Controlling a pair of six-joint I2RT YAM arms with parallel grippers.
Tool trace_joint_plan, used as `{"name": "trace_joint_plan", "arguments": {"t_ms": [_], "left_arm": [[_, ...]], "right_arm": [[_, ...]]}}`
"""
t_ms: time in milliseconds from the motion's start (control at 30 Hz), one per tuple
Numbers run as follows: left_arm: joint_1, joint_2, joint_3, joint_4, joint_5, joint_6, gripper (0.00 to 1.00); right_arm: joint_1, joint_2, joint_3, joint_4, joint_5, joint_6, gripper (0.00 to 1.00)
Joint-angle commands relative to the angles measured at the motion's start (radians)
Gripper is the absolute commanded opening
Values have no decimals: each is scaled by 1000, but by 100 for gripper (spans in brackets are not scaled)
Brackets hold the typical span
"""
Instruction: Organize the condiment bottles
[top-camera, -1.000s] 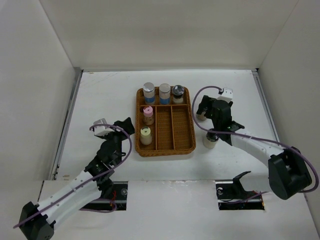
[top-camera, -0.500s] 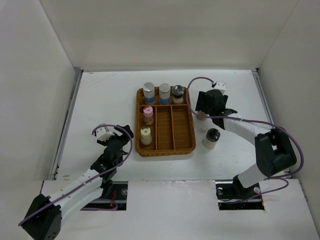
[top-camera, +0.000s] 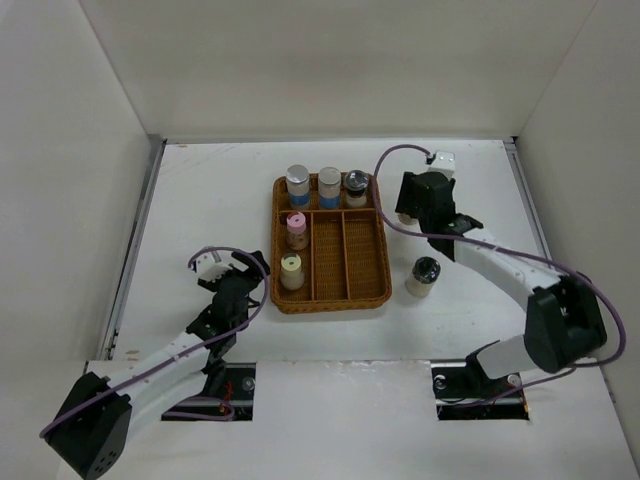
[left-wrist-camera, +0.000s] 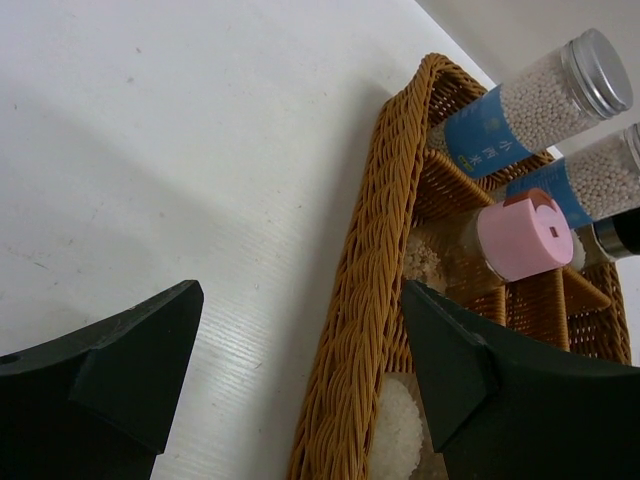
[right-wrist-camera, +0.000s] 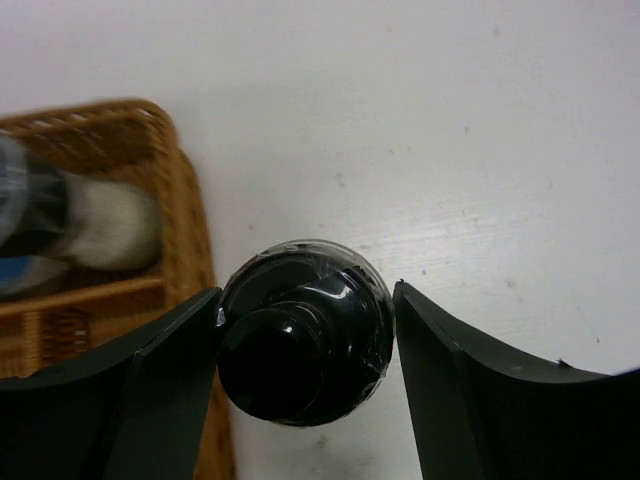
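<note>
The brown wicker tray (top-camera: 383, 262) holds two silver-capped blue-labelled bottles (top-camera: 298, 184) (top-camera: 329, 184), a black-capped bottle (top-camera: 356, 186), a pink-capped bottle (top-camera: 297, 229) and a pale-yellow-capped bottle (top-camera: 291, 270). Another black-capped bottle (top-camera: 424, 275) stands on the table right of the tray. My right gripper (top-camera: 407, 213) is by the tray's back right corner. In the right wrist view it (right-wrist-camera: 305, 300) is shut on a third black-capped bottle (right-wrist-camera: 300, 350), seen from above. My left gripper (top-camera: 253, 264) is open and empty, with the tray's left rim (left-wrist-camera: 370, 270) between its fingers (left-wrist-camera: 300, 300).
White walls enclose the table on three sides. The tray's two long middle and right compartments (top-camera: 345, 260) hold nothing. The pink cap (left-wrist-camera: 525, 238) and the silver-capped bottles (left-wrist-camera: 540, 105) show beyond the left fingers.
My right gripper has moved slightly back, by the tray's back right corner, closing round a black-capped bottle. My left arm has drawn slightly nearer.
</note>
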Motion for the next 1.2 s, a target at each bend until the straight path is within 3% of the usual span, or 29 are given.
{"name": "trace_joint_plan", "arguments": {"t_ms": [0,133,367,1000,1067,1167], "left_arm": [[-4,11,0,66,-1,-14,80],[-4,-2,-5,69,-6,-23,80],[4,-15,-17,78,0,-33,81],[-15,-29,-23,79,0,-33,82],[-15,-23,-25,79,-1,-33,82],[-15,-29,-23,79,2,-33,82]], "right_arm": [[54,-143,38,78,15,-9,56],[155,-149,47,78,-51,34,56],[335,3,133,152,-76,62,57],[385,293,266,195,-74,56,58],[387,308,271,193,-68,56,60],[399,293,268,192,-58,54,76]]}}
